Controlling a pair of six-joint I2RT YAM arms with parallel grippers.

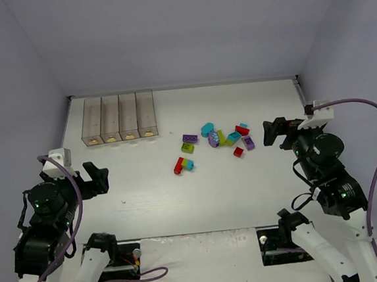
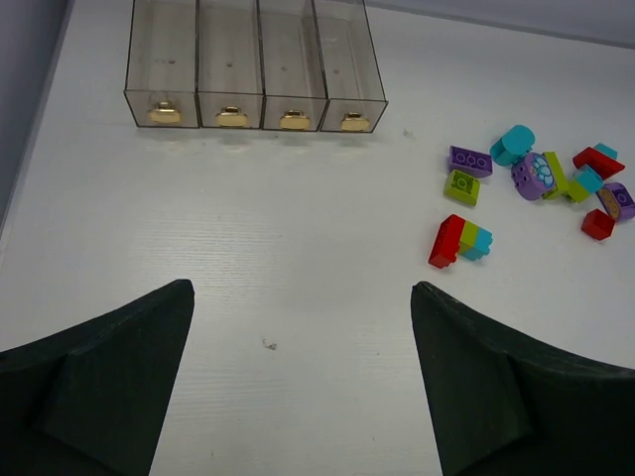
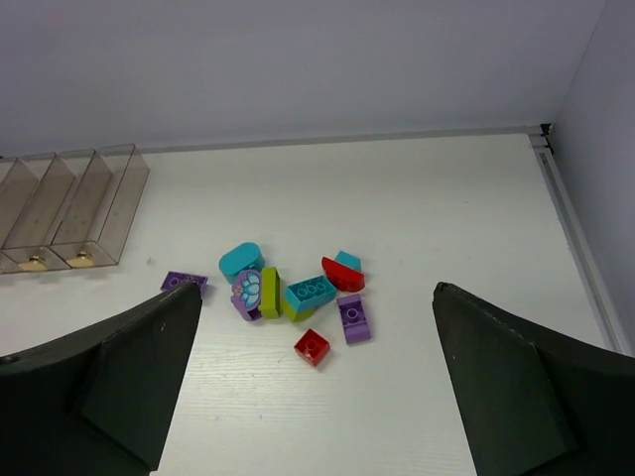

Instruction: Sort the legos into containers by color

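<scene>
Top external view is showing a white worktop (image 1: 180, 201) with two black robot arms bolted at its near edge. Four narrow clear plastic bins joined in a row (image 1: 119, 117) are standing at the far left, each showing a small gold-coloured spot at its near end. The small plastic toy bricks (image 1: 218, 140) are lying loose on the worktop around the middle, to the right of the bins and well apart from them.

Most bricks are sitting in a tight cluster: a teal rounded brick (image 1: 207, 129) at the far side, a red curved brick (image 1: 242, 130) to the right, and a small red square brick (image 1: 238, 152) at the near side. A flat purple studded brick (image 1: 189, 139) is lying just left of the cluster. A joined red, lime green and teal brick (image 1: 183, 165) is lying alone, nearer and to the left.

The left jaws are hanging apart over bare worktop at the near left, gripping nothing. The right jaws are also standing wide apart, just right of the cluster, touching no brick.
</scene>
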